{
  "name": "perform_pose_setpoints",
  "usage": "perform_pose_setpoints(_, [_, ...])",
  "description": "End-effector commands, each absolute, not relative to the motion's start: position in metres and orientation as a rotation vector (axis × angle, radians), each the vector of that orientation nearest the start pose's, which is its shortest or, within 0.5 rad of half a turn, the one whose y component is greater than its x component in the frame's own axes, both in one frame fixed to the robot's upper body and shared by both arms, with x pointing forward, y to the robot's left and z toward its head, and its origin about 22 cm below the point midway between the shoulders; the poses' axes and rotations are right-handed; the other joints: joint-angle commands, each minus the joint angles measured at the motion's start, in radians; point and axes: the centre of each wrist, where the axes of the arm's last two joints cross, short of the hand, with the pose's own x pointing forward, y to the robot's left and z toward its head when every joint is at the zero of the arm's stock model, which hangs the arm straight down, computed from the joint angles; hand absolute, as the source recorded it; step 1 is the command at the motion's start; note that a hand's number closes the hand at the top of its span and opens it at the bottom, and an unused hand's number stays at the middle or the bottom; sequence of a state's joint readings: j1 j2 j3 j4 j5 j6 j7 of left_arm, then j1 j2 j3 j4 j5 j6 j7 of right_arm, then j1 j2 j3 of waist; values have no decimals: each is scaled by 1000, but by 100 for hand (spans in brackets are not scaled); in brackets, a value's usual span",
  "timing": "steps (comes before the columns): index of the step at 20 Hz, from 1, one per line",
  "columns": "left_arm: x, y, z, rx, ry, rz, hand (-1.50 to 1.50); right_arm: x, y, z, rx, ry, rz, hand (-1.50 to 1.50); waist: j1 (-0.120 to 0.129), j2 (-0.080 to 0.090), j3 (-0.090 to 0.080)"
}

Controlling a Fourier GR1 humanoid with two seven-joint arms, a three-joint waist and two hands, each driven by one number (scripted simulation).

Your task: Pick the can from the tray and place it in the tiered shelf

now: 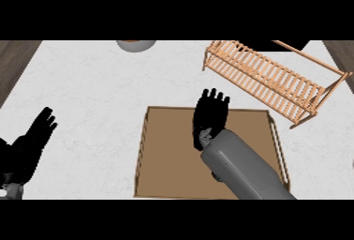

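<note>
A brown wooden tray (166,159) lies flat on the white counter, near the front middle. My right hand (211,115) hovers over the tray's far half with its fingers straight and pointing away from me, open. No can shows; the hand and grey forearm cover that part of the tray, and I cannot tell whether the can lies beneath them. The tiered shelf (276,77), made of light wooden slats, stands at the back right, apart from the tray. My left hand (31,140) rests open at the left edge, fingers up.
A grey rounded object (135,45) sits at the counter's far edge, left of the shelf. Dark wood floor (14,61) shows past the counter's left and right sides. White counter stretches between the tray and my left hand.
</note>
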State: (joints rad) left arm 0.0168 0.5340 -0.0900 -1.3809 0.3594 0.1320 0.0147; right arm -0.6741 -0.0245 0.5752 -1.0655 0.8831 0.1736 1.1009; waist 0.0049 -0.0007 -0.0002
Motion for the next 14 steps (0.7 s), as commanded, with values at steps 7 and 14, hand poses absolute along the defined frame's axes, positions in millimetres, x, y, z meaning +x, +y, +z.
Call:
perform_pose_setpoints(7, [238,339,-15,250,-1341,-54,0,321,-49,20,-1086,-614,1012,150,4,3,0])
perform_pose_setpoints(14, [232,353,8,255,-1326,-50,0,308,-63,8,-1125,-612,1126,150,-4,-2,0])
